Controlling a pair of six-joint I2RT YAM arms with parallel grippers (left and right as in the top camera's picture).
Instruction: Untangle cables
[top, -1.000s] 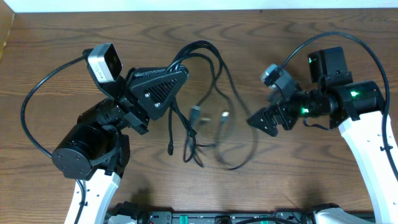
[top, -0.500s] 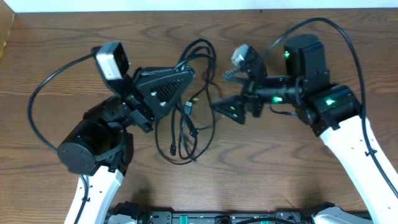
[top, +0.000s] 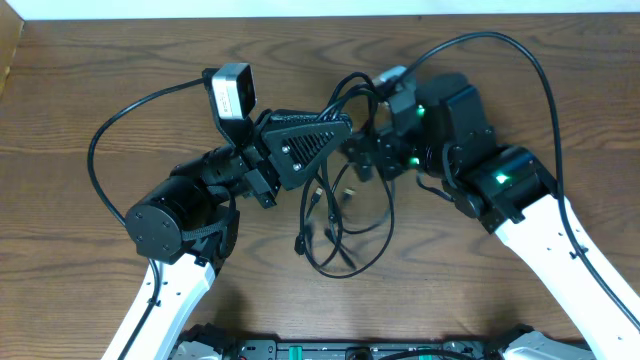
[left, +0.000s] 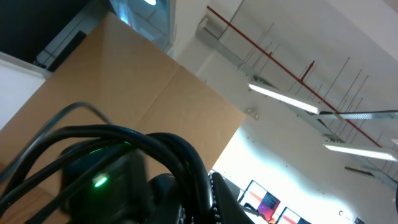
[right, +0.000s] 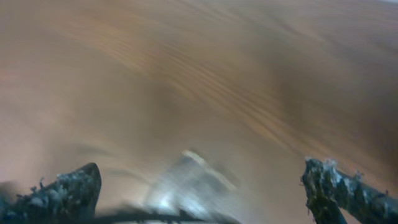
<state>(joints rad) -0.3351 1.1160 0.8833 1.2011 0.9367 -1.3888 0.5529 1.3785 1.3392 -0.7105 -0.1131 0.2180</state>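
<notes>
The cables (top: 345, 262) are thin black cords hanging in a tangle between my two arms, with small plugs (top: 316, 196) near the middle and loops rising toward the far edge. My left gripper (top: 344, 123) points right and is shut on a bundle of the cords. In the left wrist view the cords (left: 155, 142) run past a toothed finger, with the ceiling behind. My right gripper (top: 358, 160) sits close against the tangle just right of the left gripper. In the right wrist view its fingers (right: 202, 186) are spread wide, with a blurred pale plug (right: 186, 183) between them.
The wooden table (top: 80, 90) extends around both arms. Thick black arm cables arc off the left arm (top: 110, 140) and over the right arm (top: 520, 60). A dark rail (top: 330, 350) runs along the table's front edge.
My right arm has swung left to the tangle, next to the left gripper. My left arm has shifted right with the cords, and the spread strands have bunched together.
</notes>
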